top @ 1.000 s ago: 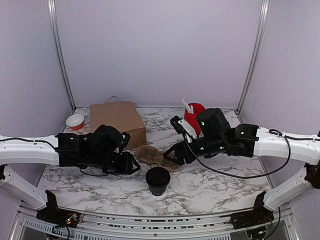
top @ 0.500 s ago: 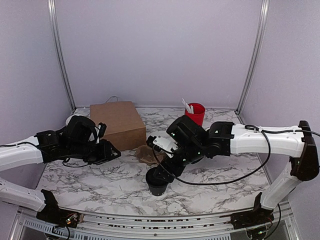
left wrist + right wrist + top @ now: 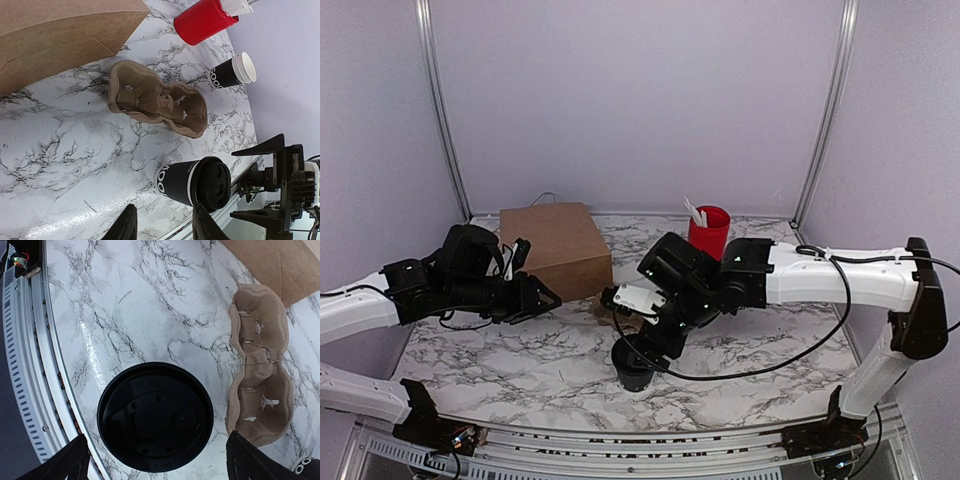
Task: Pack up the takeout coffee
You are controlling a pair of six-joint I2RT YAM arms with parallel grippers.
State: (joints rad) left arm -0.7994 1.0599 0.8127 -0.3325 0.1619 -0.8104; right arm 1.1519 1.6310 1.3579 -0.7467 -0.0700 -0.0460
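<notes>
The takeout coffee [image 3: 155, 416] stands upright, lid on, at the near edge of the table, centre. It sits just near of the pulp cup carrier [image 3: 260, 370] and doesn't touch it.

What's new: within a sec the right gripper [image 3: 644, 350] has come down and slightly left from above the pulp carrier. It now hangs over the lid, claw spread wide w/ a finger either side, clamped on nothing. The left gripper [image 3: 165, 227] has backed off left toward the paper bag [image 3: 555, 248], claw partly apart & empty. We read that as the grab about to start — cup not yet lifted, nothing packed.

Hard to make out: the top view hides most of the cup & carrier behind the right arm. The right wrist view cuts the fingers to their tips, so height above the lid is unclear — nor can we see if the bag is open.
</notes>
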